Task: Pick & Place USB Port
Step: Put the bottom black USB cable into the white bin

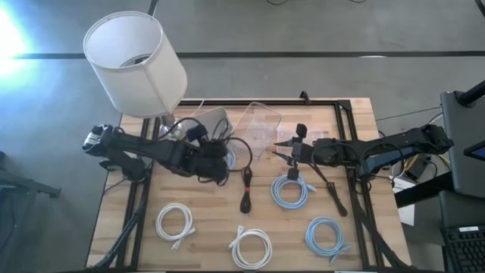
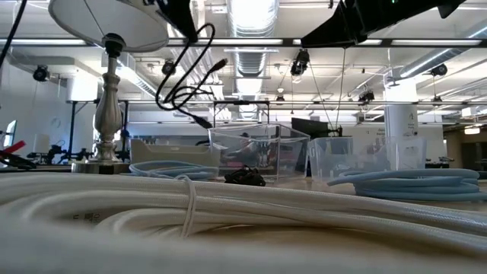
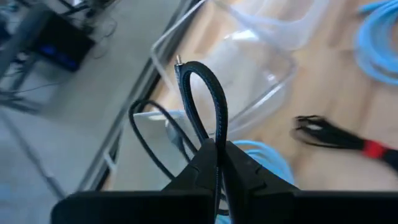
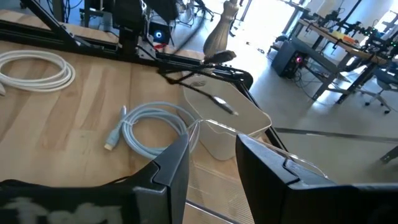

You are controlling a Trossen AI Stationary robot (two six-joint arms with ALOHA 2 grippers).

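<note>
Wooden table [image 1: 364,121], coiled cables, white lamp [image 1: 135,64], grey floor [image 1: 318,30] around

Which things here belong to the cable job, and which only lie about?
In the job:
- left tool, shut on the black cable
- clear bins
- right tool, open, waiting near the bins

Lying about:
- lamp
- white cable coils
- blue cable coils
- bundled black cable

Your wooden worktop [image 1: 356,129] carries a lamp [image 1: 135,64], two clear bins [image 1: 258,125], a bundled black cable [image 1: 246,189], two white cable coils [image 1: 175,223] and three blue coils [image 1: 291,191].
</note>
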